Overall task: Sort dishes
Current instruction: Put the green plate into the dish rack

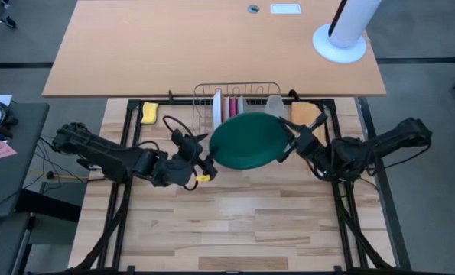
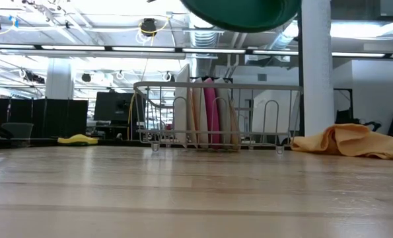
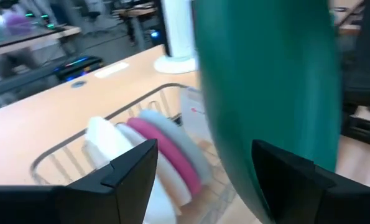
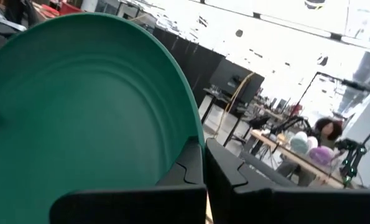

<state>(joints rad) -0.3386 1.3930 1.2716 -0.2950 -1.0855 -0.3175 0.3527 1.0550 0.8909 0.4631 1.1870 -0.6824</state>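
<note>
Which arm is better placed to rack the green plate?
Right: its pincer is shut on the green plate, held above the rack. The left pincer is open beside the plate.

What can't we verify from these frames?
- High view: the green plate covers part of the rack, so the free slot is hidden.
- Low view: the plate is cut off by the top edge; neither gripper shows.
- Left wrist view: blur; racked plates can't be counted.
- Right gripper pinches the plate's rim.
</note>
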